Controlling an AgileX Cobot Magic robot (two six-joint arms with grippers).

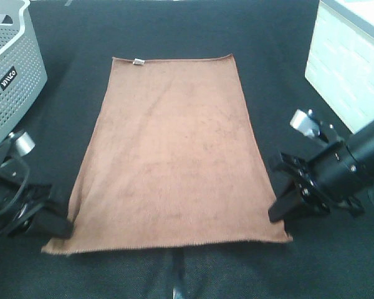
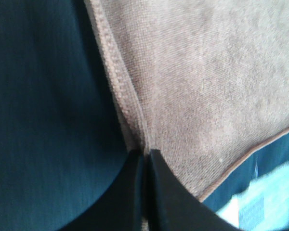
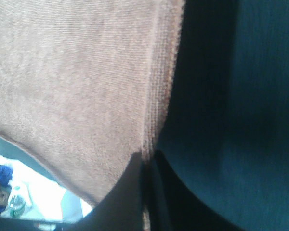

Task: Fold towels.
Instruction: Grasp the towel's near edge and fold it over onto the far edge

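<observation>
Towel (image 1: 171, 156) lies flat on the bench (image 1: 268, 37), tag (image 1: 138, 61) at 12 o'clock. We see the left claw (image 1: 61, 225) clamped on its 7 o'clock corner, the right claw (image 1: 279, 212) on its 5 o'clock corner.

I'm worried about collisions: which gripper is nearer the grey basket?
Left. The left gripper pinches the towel at its near corner, same side as the grey basket; the right gripper pinches the opposite near corner, across the towel's width.

brown towel (image 2: 207, 86) hem pinched in left claw (image 2: 145, 154), dark tabletop (image 2: 43, 120) alongside
</observation>
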